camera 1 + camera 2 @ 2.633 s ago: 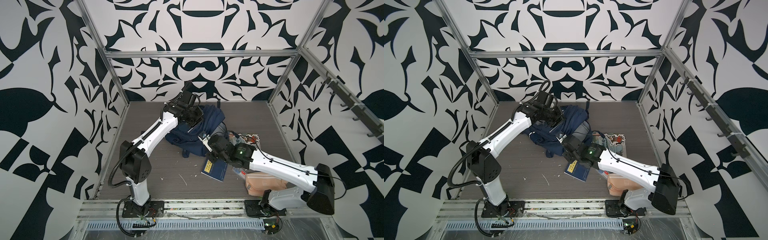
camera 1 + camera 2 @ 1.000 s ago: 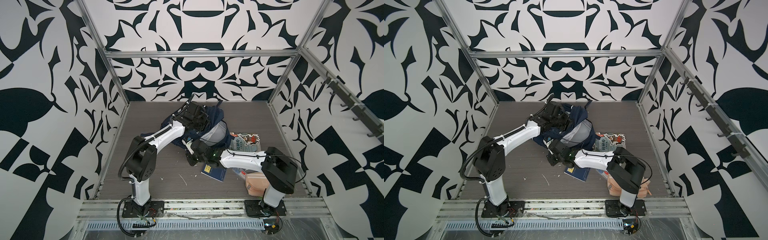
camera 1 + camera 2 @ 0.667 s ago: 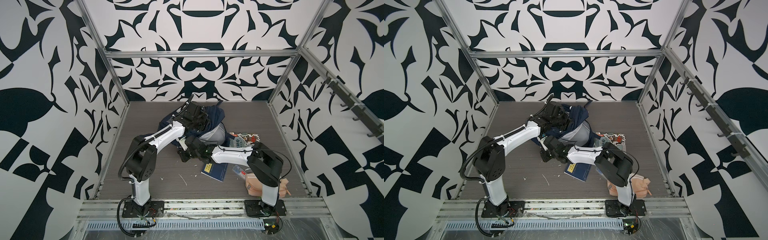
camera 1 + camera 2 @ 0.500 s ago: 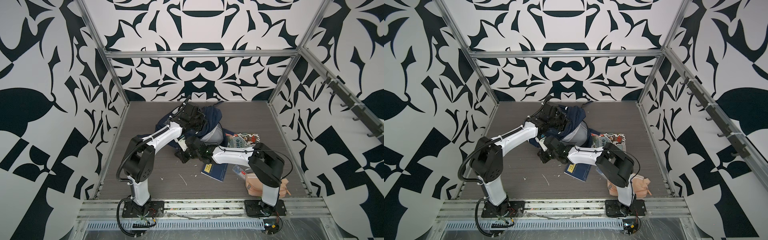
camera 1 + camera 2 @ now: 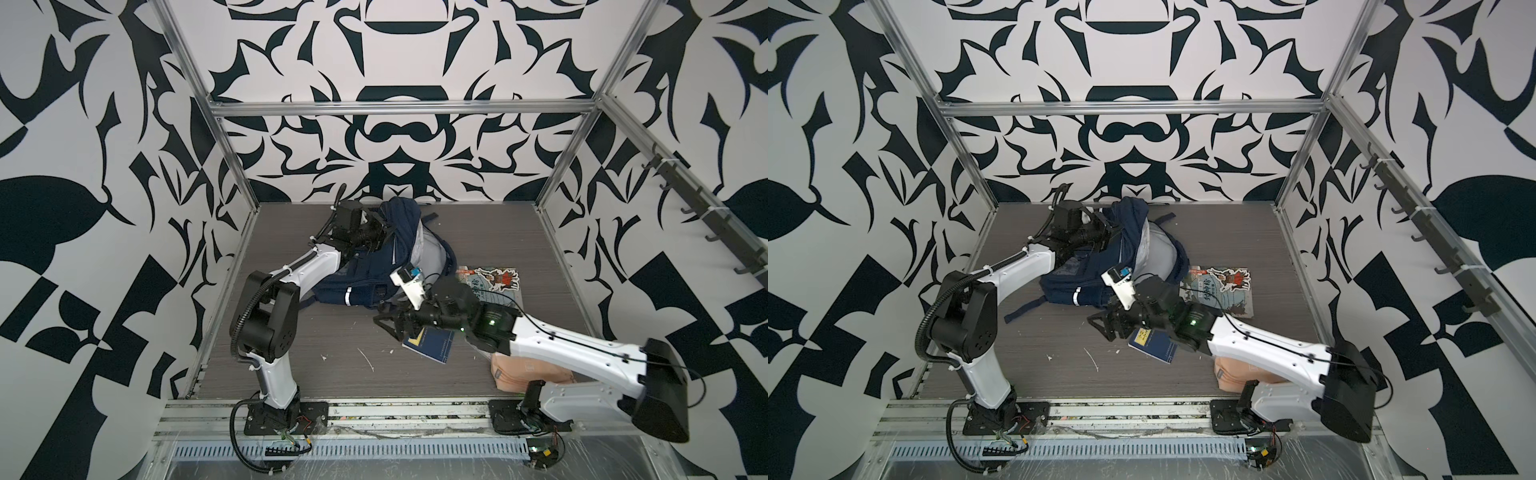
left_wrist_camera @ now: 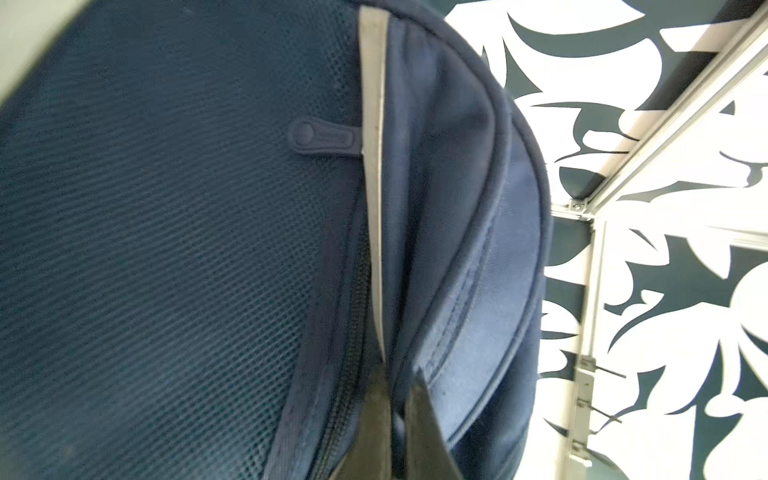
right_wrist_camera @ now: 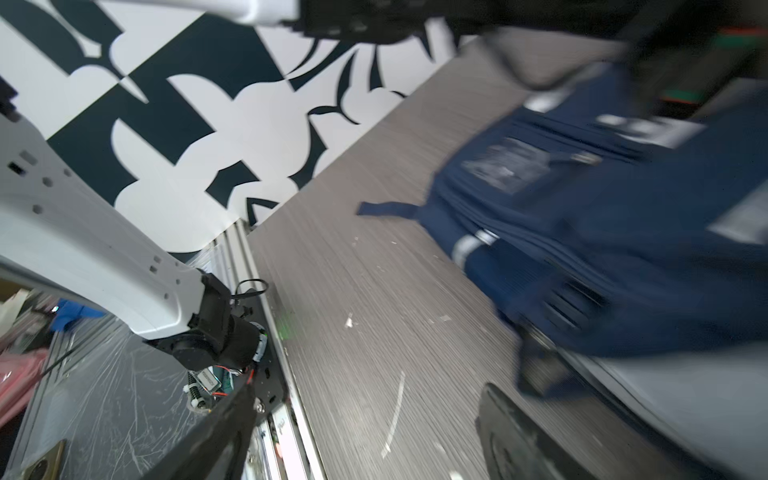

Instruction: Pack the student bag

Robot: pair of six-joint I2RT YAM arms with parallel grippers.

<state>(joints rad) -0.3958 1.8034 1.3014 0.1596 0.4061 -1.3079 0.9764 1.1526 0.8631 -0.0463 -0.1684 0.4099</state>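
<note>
Student bag: The navy student bag (image 5: 365,276) (image 5: 1084,286) (image 6: 166,249) (image 7: 623,232) lies just above the middle of the frame in both top views. It sits on the grey table (image 5: 316,374) (image 5: 1042,374), with its upper flap drawn up and pale lining showing inside.

Left claw: My left claw (image 5: 384,233) (image 5: 1106,230) (image 6: 397,409) is clamped tight on the bag's raised rim, at upper centre in both top views. In the left wrist view my two dark fingers pinch navy fabric where a pale strip runs down to them.

Right claw: My right claw (image 5: 384,324) (image 5: 1100,326) (image 7: 365,390) stands wide apart with nothing in it. In both top views it hangs at centre frame, just below the bag's lower edge. The right wrist view is blurred, with bare table between my fingers and the bag at upper right.

Blue notebook: The blue notebook (image 5: 432,347) (image 5: 1154,343) lies flat just below centre, its upper corner beside my open right claw.

Picture book: The picture book (image 5: 494,278) (image 5: 1225,282) lies flat to the right of the bag, partly covered by my right arm.

Peach pouch: The peach pouch (image 5: 528,370) (image 5: 1229,370) lies at lower right, partly hidden under my right arm.

Scraps: Pale scraps (image 5: 365,359) (image 5: 1090,359) dot the table at lower centre.
</note>
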